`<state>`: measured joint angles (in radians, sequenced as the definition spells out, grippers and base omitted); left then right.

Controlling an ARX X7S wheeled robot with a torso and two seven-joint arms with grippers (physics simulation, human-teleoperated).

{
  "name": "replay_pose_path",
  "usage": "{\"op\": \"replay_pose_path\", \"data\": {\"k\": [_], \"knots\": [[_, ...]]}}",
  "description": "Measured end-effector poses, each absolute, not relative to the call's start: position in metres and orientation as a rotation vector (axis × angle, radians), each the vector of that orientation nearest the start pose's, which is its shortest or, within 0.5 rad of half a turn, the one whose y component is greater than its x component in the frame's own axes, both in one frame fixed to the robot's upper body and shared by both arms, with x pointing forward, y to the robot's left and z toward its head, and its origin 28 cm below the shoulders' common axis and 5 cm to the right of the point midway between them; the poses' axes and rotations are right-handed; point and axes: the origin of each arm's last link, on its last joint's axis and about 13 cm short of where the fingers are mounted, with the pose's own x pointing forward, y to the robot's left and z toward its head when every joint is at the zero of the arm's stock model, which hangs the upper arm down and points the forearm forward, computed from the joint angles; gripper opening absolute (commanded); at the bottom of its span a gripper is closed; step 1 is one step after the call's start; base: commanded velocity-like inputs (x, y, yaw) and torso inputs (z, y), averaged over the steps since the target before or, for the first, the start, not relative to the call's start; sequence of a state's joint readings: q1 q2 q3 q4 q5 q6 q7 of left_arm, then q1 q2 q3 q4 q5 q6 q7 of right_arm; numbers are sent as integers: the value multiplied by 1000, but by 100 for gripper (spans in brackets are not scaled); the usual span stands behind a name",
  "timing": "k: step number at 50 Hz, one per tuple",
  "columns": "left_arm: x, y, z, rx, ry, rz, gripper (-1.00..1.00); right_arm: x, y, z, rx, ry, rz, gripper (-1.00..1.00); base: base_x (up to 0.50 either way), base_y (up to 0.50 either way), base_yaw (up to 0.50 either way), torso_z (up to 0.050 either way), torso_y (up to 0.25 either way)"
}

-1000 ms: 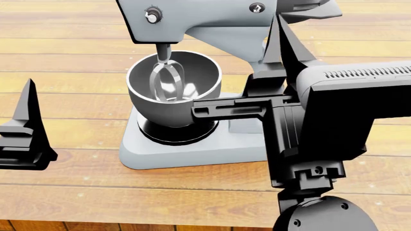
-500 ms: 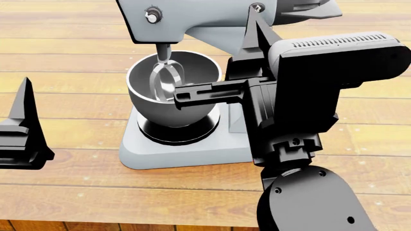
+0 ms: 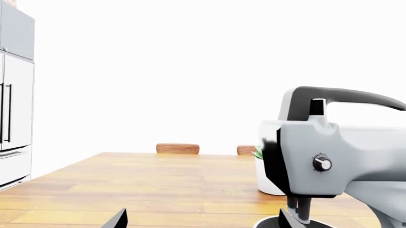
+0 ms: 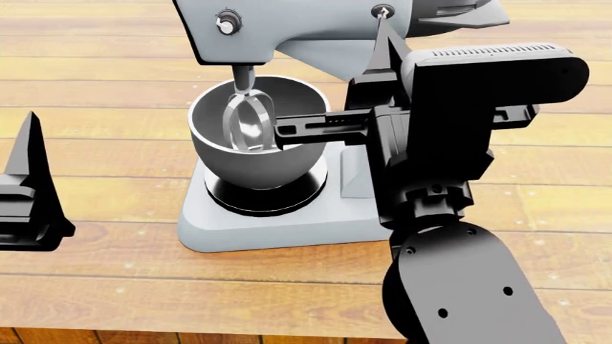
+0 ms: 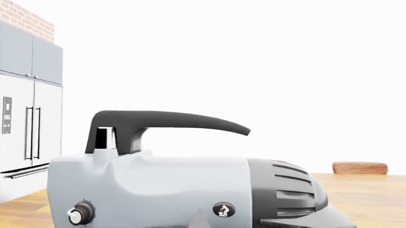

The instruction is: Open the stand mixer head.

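Observation:
The stand mixer head (image 4: 316,29) is a long light-grey arm with two small round knobs, level over the steel bowl (image 4: 215,140), with the metal beater (image 4: 249,118) down inside it. In the right wrist view the head (image 5: 159,185) has a black top handle and a dark vented rear. My right gripper (image 4: 383,25) is shut and empty. Its tip rests against the head's side by the rear knob (image 5: 222,209), and it also shows in the right wrist view (image 5: 201,216). My left gripper (image 3: 203,221) is open and empty, left of the mixer; one finger (image 4: 31,165) shows in the head view.
The mixer's flat grey base (image 4: 277,226) stands on a wooden table (image 4: 115,86), whose front edge (image 4: 191,331) is close to me. A white plant pot (image 3: 269,180) stands behind the mixer. Chair backs (image 3: 178,148) and tall kitchen cabinets (image 3: 13,104) lie beyond.
My right arm has moved left and forward, bringing its shut tip from beside the mixer's neck up to the head's rear knob. The left gripper drifted slightly left. The mixer head has not moved.

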<state>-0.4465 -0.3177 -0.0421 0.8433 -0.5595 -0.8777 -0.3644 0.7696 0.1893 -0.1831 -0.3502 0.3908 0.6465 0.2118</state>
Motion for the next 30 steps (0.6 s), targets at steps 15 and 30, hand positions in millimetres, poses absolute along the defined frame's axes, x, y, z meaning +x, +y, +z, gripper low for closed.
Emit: {"op": "replay_pose_path", "data": {"k": [15, 30], "knots": [[215, 226, 216, -33, -357, -15, 100, 311, -83, 238, 45, -379, 141, -100, 0, 0, 0, 0, 0], [215, 226, 216, -33, -356, -18, 100, 317, -85, 240, 46, -377, 124, -100, 0, 0, 0, 0, 0]]}}
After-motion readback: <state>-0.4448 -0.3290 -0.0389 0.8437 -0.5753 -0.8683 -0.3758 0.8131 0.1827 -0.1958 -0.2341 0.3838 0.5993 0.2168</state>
